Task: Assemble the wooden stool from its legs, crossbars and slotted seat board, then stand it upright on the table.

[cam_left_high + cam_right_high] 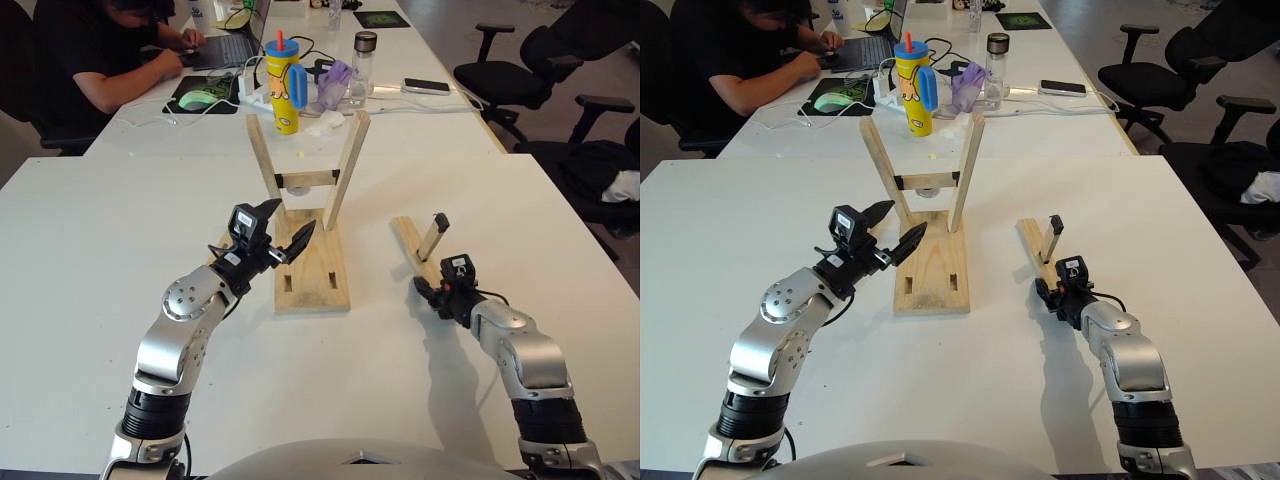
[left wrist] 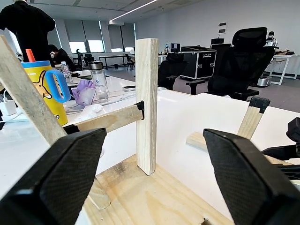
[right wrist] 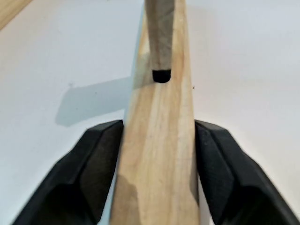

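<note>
The slotted seat board [image 1: 312, 268] lies flat on the white table. Two legs [image 1: 347, 170] rise from its far end, splayed apart and joined by a crossbar [image 1: 308, 180]. My left gripper [image 1: 292, 217] hovers open over the board's near left part, its fingers [image 2: 56, 180] apart with nothing between them. To the right, a loose leg [image 1: 408, 240] lies on the table with a short crossbar [image 1: 435, 232] sticking up from it. My right gripper [image 1: 432, 290] is shut on the near end of that leg [image 3: 159, 154], a finger [image 3: 98, 159] pressing on each side.
On the far table stand a yellow cup [image 1: 284, 90], a clear bottle [image 1: 363, 65] and a phone [image 1: 427, 86], with cables around them. A person works at a laptop at the far left. Office chairs [image 1: 520, 70] stand to the right. Bare table surface lies at left and near.
</note>
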### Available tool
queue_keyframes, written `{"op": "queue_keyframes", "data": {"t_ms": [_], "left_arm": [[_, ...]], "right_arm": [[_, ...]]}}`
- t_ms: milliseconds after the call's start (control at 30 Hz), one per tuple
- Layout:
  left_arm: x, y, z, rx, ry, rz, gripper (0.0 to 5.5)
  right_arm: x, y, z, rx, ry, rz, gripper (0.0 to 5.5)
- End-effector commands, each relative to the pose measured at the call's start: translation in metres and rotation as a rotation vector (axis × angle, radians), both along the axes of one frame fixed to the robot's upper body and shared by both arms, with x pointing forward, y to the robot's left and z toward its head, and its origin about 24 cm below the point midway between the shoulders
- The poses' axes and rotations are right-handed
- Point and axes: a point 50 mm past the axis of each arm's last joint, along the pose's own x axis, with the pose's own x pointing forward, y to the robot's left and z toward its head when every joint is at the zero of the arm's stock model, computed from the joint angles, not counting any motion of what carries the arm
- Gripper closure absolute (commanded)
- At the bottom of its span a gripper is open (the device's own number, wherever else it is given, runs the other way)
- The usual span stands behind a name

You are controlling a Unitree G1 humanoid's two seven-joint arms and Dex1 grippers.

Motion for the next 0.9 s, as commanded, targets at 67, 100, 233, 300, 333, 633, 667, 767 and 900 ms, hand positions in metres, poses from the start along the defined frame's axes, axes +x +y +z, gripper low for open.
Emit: {"op": "queue_keyframes", "data": {"t_ms": [67, 100, 233, 300, 333, 633, 667, 767, 900], "left_arm": [[0.009, 0.003, -0.001, 0.079, -0.026, 0.025, 1.66], [0.012, 0.005, 0.0, 0.076, -0.026, 0.031, 1.66], [0.022, 0.01, 0.011, -0.007, -0.021, 0.019, 1.66], [0.027, 0.013, 0.015, -0.061, -0.007, 0.006, 1.66], [0.028, 0.015, 0.015, -0.08, 0.005, 0.007, 1.66], [0.016, 0.019, 0.017, -0.373, 0.175, -0.231, 1.66], [0.013, 0.018, 0.02, -0.394, 0.187, -0.282, 1.66], [0.012, 0.018, 0.025, -0.461, 0.228, -0.358, 1.66], [0.007, 0.019, 0.036, -0.574, 0.266, -0.463, 1.47]], "right_arm": [[0.013, -0.007, 0.005, 0.041, -0.02, -0.046, 3.45], [0.018, -0.008, 0.011, 0.063, -0.065, -0.061, 3.45], [0.043, -0.005, 0.075, 0.272, -0.423, -0.048, 3.45], [0.045, -0.005, 0.099, 0.362, -0.502, 0.018, 3.45], [0.045, -0.005, 0.11, 0.4, -0.528, 0.053, 3.45], [0.01, 0.031, 0.18, 0.888, -0.341, 0.762, 3.45], [0.005, 0.031, 0.177, 0.904, -0.283, 0.804, 3.45], [-0.003, 0.027, 0.165, 0.952, -0.142, 0.87, 3.45], [-0.004, 0.02, 0.159, 0.949, -0.077, 0.878, 3.45]]}}
